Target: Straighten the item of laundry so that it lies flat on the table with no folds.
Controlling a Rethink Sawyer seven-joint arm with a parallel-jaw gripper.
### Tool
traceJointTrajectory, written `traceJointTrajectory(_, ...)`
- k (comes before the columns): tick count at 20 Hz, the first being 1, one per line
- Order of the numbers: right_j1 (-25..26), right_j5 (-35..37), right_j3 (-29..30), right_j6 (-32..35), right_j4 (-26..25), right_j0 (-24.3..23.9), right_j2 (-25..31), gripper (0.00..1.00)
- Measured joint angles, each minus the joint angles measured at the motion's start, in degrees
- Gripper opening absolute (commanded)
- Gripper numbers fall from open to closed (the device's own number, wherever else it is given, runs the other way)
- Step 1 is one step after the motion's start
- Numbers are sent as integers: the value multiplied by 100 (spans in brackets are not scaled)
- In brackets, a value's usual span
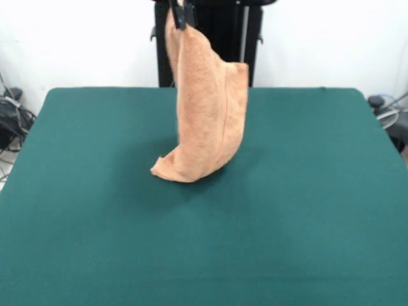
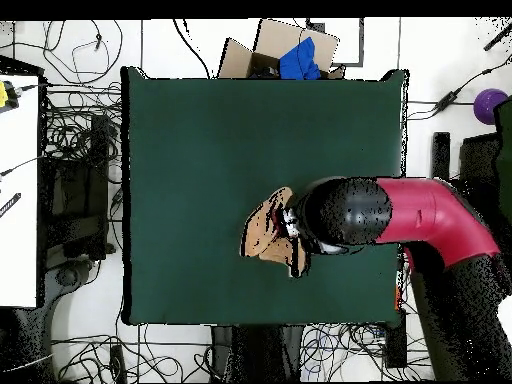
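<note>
Towel hanging folded, bottom crumpled

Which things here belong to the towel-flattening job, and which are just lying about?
Job:
- towel, hanging from the end effector, lower end on the table
- end effector, shut on the towel's top
- green table

Lying about:
- cardboard box with blue item
- purple ball
- floor cables

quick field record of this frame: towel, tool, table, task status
towel: orange-tan, lifted by its top end, hanging folded, bottom corner touching the table
tool: at the front view's top edge, shut on the towel's top
arm: red and black, over the table's middle in the overhead view
table: dark green top
task status: towel not yet flat
</note>
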Motion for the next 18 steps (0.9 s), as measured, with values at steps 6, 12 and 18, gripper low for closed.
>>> traceJointTrajectory(6, -97, 766, -484, -27, 104, 28, 47, 0)
traceJointTrajectory(12, -145, 1371, -951, -27, 123, 40, 161, 0)
traceJointTrajectory(18, -167, 1711, -1159, -27, 138, 42, 164, 0)
